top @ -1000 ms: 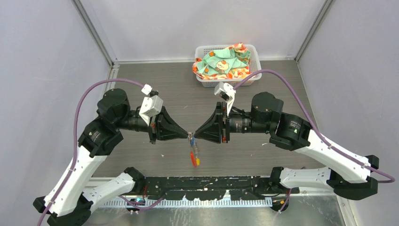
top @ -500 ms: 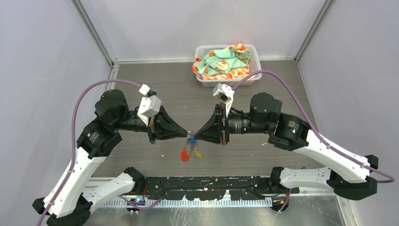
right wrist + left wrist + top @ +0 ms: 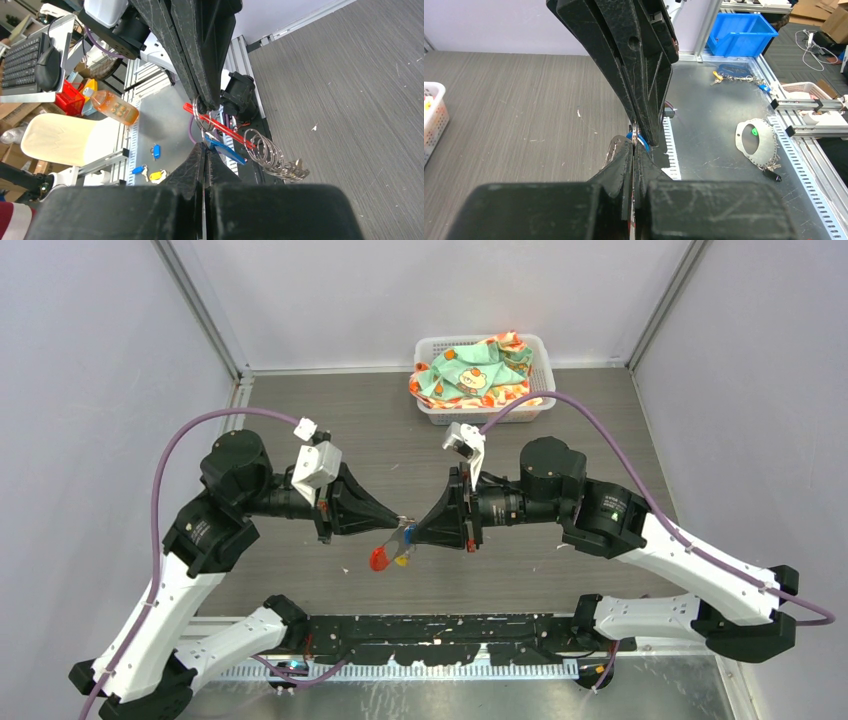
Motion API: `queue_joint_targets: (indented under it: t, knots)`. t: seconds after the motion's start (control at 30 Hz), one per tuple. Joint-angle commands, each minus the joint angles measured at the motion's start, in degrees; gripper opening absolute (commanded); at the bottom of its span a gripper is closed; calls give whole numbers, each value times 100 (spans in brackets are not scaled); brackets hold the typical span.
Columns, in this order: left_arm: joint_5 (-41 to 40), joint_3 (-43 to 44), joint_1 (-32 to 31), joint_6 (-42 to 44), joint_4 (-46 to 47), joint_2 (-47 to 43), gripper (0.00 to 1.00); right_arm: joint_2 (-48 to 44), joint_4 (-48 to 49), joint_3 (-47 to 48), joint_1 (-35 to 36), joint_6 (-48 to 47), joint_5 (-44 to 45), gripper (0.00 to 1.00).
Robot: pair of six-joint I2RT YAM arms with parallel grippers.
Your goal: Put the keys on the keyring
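Both grippers meet tip to tip above the table's front middle. My left gripper [image 3: 398, 521] is shut on the thin grey keyring [image 3: 202, 119], whose wire shows between its fingers in the left wrist view [image 3: 634, 143]. The long red tag [image 3: 379, 560] and the yellow-tagged key [image 3: 402, 561] hang below, swung out to the left. My right gripper [image 3: 412, 532] is shut, and the blue-tagged key [image 3: 223, 151] sticks out right at its tips [image 3: 204, 145]. The chain-like bunch of rings [image 3: 273, 159] dangles beside the red tag [image 3: 220, 125]. The blue tag also shows in the left wrist view [image 3: 644, 146].
A white basket [image 3: 428, 410] with a patterned cloth [image 3: 470, 372] stands at the back of the table. Spare tagged keys [image 3: 155, 175] lie on the metal bench beyond the front edge. A black rail [image 3: 440, 628] runs along the front edge.
The hanging tags have swung from straight down out to the left and up. The right gripper has shifted a little left and lower and has just closed; the left stays shut at the ring.
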Motion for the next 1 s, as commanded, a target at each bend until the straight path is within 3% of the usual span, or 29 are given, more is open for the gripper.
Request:
queue_joint_targets:
  t: [0.0, 0.07, 0.23, 0.5, 0.63, 0.77, 0.97]
  knots:
    - [-32, 179, -12, 59, 363, -101, 0, 20, -6, 72, -11, 48, -121, 4]
    - [-32, 173, -10, 108, 331, -105, 0, 27, -196, 193, -7, 13, -61, 23]
    - [-32, 137, -12, 204, 273, -116, 0, -178, -344, 407, -12, -148, 383, 44]
    - [22, 138, -17, 187, 252, -114, 0, -110, -441, 817, -11, -500, 691, 53]
    - [62, 112, -10, 148, 222, -131, 0, -98, -866, 1076, -6, -1020, 974, 65]
    - [37, 118, -11, 51, 275, -103, 0, 166, -788, 1287, -9, -1162, 617, 65]
    - [-8, 136, -11, -77, 367, -79, 0, 534, -650, 1422, -8, -1153, 68, 50]
